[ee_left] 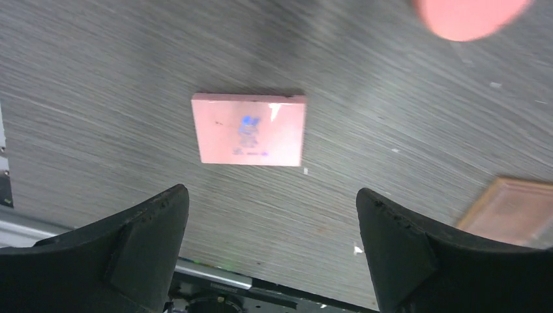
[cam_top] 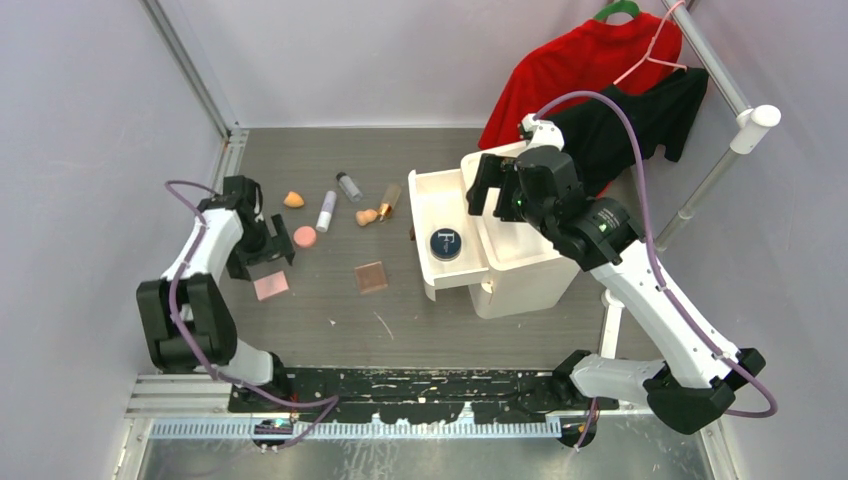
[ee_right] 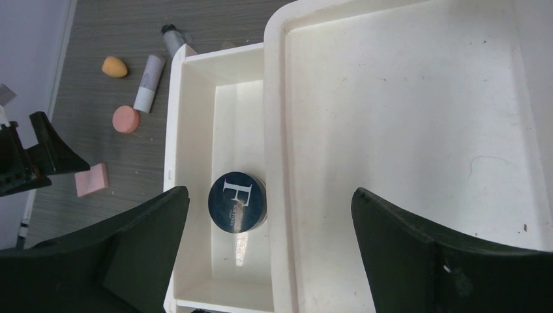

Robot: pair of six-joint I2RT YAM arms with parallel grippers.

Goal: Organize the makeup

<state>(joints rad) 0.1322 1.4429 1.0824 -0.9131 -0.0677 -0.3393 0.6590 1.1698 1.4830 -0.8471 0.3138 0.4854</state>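
Makeup at the sorting stage. Navy compact (ee_right: 237,202) already lies in the open drawer (cam_top: 440,200) of the white box (ee_right: 404,130). The rest lies loose on the table (cam_top: 330,330): pink palette (ee_left: 248,129), brown palette (cam_top: 371,277), pink sponge (cam_top: 305,237), orange sponge (cam_top: 293,199), white tube (cam_top: 326,211), clear vial (cam_top: 349,186) and gold-brown bottle (cam_top: 388,200). Left gripper (ee_left: 270,195) hovers over the pink palette with jaws spread wide and nothing between them. The palette lies flat, ahead of the fingertips and narrower than the gap. Right gripper (ee_right: 269,194), equally wide and empty, hangs above the box top and drawer.

Likely hazards:
1. The palette is thin and flat on the table. Fingers that descend too little would close over its top edge and slip off; fingers that descend too far would jam on the tabletop.
2. It sits almost square to the jaw line, but an off-centre closure would probably spin or shove it rather than lift it.
3. The pink sponge and brown palette lie near, and a sideways approach could knock either.
4. The right arm stands over the drawer, so a delivery by the left arm risks contact between the two.
5. A palette released high above the drawer may land on the compact or tip over the rim.
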